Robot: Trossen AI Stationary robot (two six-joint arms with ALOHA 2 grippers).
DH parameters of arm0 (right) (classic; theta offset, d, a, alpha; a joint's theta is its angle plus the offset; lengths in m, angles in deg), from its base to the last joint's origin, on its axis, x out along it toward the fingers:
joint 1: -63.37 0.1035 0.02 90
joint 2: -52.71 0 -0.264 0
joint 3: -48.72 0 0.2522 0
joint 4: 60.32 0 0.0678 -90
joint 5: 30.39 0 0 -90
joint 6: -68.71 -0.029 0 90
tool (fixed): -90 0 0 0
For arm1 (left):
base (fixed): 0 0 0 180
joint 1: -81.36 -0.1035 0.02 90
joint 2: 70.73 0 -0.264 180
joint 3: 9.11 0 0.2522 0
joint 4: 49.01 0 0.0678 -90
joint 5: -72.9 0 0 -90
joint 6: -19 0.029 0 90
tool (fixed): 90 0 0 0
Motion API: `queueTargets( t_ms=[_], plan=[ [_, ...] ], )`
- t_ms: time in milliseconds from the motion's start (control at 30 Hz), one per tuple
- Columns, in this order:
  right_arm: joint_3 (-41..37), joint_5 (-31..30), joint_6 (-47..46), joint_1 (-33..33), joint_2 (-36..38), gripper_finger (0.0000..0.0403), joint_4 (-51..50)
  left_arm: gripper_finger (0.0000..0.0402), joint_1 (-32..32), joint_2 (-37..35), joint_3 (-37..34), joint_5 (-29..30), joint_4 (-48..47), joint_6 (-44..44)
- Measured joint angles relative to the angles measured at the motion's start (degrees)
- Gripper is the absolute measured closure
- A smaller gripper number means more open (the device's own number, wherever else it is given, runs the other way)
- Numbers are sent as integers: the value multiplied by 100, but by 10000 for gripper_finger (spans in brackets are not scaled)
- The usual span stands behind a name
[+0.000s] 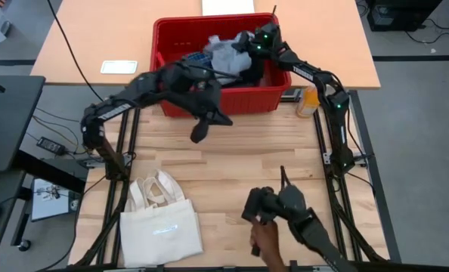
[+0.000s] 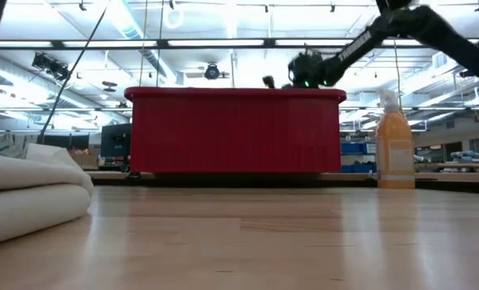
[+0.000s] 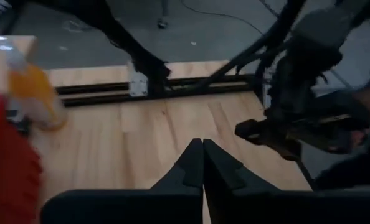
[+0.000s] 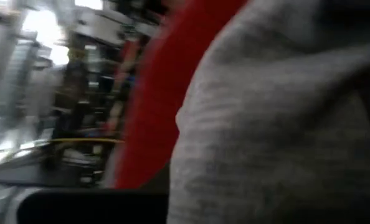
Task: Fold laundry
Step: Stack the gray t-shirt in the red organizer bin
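Note:
The laundry lies heaped in a red basket (image 1: 270,94) at the table's far side: a light grey top (image 1: 223,51), a blue plaid piece (image 1: 197,57) and dark pieces. My right gripper (image 1: 243,49) reaches down into the basket from the right, by the grey top (image 4: 278,124), which fills its wrist view. Its fingers are mostly hidden; it reads as slightly open. My left gripper (image 1: 198,134) hangs shut and empty (image 3: 202,163) over bare wood just in front of the basket's near wall. My right gripper is close against the grey top (image 4: 253,93) inside the basket. Its fingers barely show above the basket's rim, so whether it touches the cloth cannot be told.
An orange bottle (image 1: 308,102) stands at the basket's right near corner. A cream tote bag (image 1: 160,223) lies near the table's front left. A person's hand (image 1: 266,238) holds a dark control arm (image 1: 277,202) at the front edge. Bare wood lies between.

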State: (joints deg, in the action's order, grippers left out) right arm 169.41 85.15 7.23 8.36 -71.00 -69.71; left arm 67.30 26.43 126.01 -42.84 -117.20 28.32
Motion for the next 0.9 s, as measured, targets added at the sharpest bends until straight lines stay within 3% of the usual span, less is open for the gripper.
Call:
queueTargets(
  t_ms=[200, 333, 567, 700, 900],
  plan=[
    [56, 575, 453, -348, -37, 283, -198, 397, 2, -649, 0, 699, -69, -98],
    [45, 342, 827, -433, 110, 210, -570, 397, -30, -973, 2, 1020, -67, -99],
    [55, -44, 1039, -449, 428, 98, -932, 397, -255, -1261, 2, 1086, -93, -41],
    [45, -686, 1224, -413, 656, 80, -1596, 397, -381, -1348, 2, 1077, -188, 170],
    [45, -1759, 1755, -188, 1048, 88, -1994, 397, -649, -1454, 2, 1069, -283, 556]
  ],
)
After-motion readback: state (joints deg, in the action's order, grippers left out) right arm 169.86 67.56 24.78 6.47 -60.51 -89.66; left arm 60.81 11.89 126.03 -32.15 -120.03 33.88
